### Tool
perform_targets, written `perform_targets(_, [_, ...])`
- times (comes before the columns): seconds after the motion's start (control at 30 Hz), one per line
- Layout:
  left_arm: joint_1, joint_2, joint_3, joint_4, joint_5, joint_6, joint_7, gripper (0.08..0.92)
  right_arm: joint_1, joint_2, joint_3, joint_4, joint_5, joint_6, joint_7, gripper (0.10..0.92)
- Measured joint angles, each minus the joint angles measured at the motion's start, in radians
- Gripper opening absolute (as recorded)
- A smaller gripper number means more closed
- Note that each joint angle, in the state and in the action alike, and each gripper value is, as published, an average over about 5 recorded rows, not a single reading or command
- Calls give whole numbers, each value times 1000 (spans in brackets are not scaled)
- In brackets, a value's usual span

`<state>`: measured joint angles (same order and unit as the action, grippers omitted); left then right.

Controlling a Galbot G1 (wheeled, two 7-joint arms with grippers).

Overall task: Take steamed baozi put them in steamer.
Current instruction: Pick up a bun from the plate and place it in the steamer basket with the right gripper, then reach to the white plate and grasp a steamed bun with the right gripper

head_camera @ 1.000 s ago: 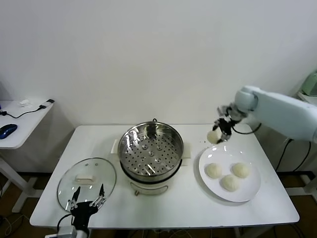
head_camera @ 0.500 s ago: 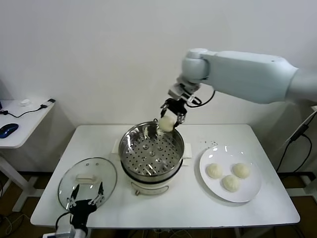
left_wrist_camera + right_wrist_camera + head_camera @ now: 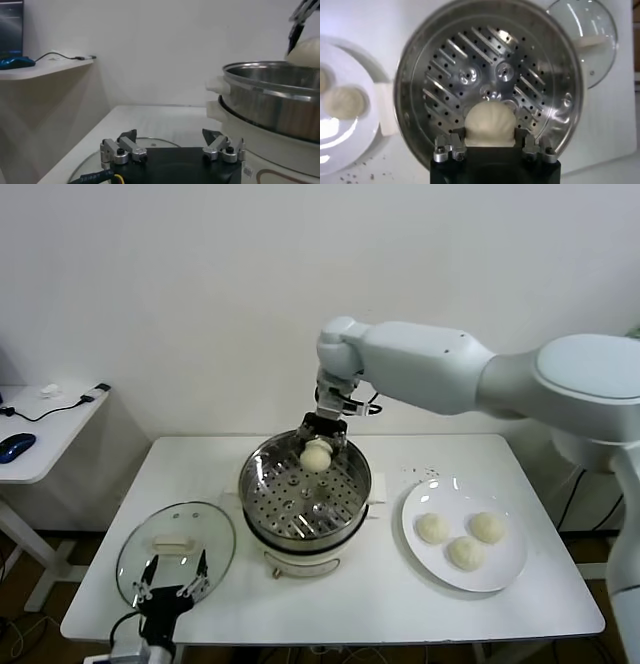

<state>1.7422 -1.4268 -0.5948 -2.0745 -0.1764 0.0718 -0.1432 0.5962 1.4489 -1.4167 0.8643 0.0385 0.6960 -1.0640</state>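
R gripper (image 3: 318, 440) is clamped on one baozi (image 3: 316, 455), held over the far part of the steamer (image 3: 304, 494), above the rim w/ open room beneath; perforated tray bare. Bun is smooth, domed, cream-white. 3 more baozi (image 3: 463, 538) sit on the white plate (image 3: 508, 569) right of steamer. 1 glass lid (image 3: 175, 552) left of steamer. L gripper (image 3: 172, 583) hangs over the lid's near edge, fingers spread, holding nothing.
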Motion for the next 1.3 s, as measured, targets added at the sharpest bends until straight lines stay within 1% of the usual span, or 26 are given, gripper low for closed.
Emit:
perform_targets(0.23, [-8,2,1,11,-1,-4,-1,823,-80,53,47,-131,-88,68,23,647])
perform_targets(0.43, [-15,3,1,19,-3,-6,-2,823,-129,90,77,-217,-133,102,40,657])
perform_targets(0.53, [-18,3,1,20,-4,-6,-3,823,-142,100,90,-243,-146,113,51,697])
perform_targets(0.67, [-20,3,1,20,-6,-6,-6,823,-147,104,99,-258,-147,122,59,792])
perform_targets(0.77, [-21,2,1,19,-6,-5,-6,823,-141,98,97,-253,-130,126,55,818])
perform_targets(0.93, [-18,0,1,12,-4,-3,-6,823,-98,68,79,-212,-55,128,19,822])
perform_targets(1.07, [-13,-4,5,5,0,-2,-4,823,-29,22,34,-152,60,111,-23,823])
perform_targets(1.17, [-9,-6,7,-1,1,-1,-4,823,44,-31,-29,-79,180,64,-42,823])
perform_targets(1.3, [-8,-6,5,-6,1,0,-3,823,159,-136,-144,48,329,-52,-51,823])
